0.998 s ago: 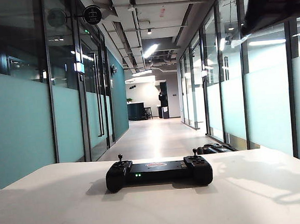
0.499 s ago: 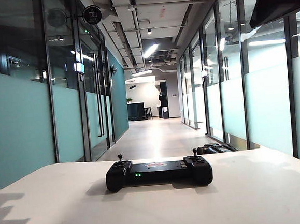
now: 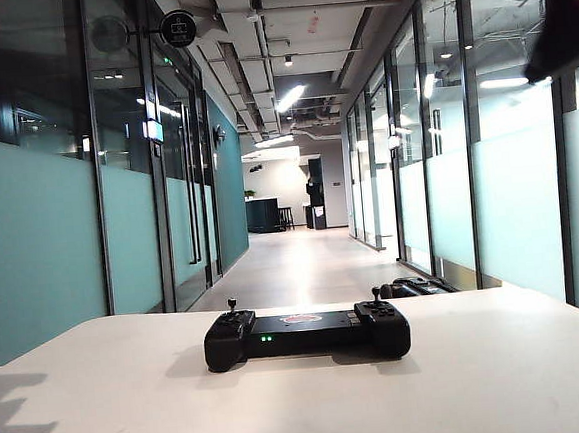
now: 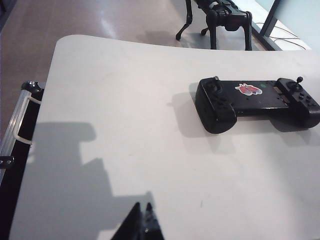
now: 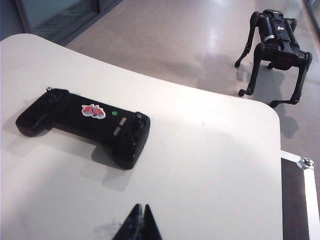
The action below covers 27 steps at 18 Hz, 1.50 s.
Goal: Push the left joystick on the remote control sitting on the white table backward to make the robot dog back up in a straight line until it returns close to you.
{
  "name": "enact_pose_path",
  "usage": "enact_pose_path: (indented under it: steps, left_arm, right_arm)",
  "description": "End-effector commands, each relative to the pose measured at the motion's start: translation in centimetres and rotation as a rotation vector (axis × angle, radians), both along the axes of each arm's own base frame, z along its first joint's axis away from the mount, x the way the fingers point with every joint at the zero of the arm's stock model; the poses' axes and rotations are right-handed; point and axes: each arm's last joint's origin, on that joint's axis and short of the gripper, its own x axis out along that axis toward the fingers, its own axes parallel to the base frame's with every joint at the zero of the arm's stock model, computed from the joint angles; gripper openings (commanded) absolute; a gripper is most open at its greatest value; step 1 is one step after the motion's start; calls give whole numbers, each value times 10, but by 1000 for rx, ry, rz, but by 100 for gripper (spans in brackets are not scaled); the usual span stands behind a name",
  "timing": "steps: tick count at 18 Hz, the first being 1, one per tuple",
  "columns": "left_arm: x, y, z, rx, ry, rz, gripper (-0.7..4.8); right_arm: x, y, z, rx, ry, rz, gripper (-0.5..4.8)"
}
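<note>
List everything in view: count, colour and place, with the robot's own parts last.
remote control: one, black with green lights and a red sticker, centre of the table.
left joystick: one, black, upright on the controller's left end.
right joystick: one, black, upright on the controller's right end.
white table: one, white, foreground.
robot dog: one, black, standing on the floor just past the table's far right edge.
corridor: one, teal glass walls, beyond the table.
left gripper: one, black, shut, raised above the table, clear of the controller.
right gripper: one, black, shut, raised above the table, clear of the controller.
</note>
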Motion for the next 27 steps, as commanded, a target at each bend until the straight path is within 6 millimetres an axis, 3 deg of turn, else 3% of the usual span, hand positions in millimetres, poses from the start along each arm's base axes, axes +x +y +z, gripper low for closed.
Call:
enact_pose_path:
  steps: [1, 8, 15, 27]
  left_arm:
    - [0, 0, 2, -5, -13, -2, -5]
    - [0, 0, 2, -5, -13, -2, -5]
    - [0, 0, 2, -5, -13, -2, -5]
    - [0, 0, 2, -5, -12, -2, -5]
  right_arm:
    - [-11, -8, -10, 29, -43, 0, -6]
    - [-32, -24, -40, 57, -90, -11, -6]
    - [-39, -41, -61, 87, -142, -103, -6]
    - [-44, -67, -71, 151, -263, -195, -6]
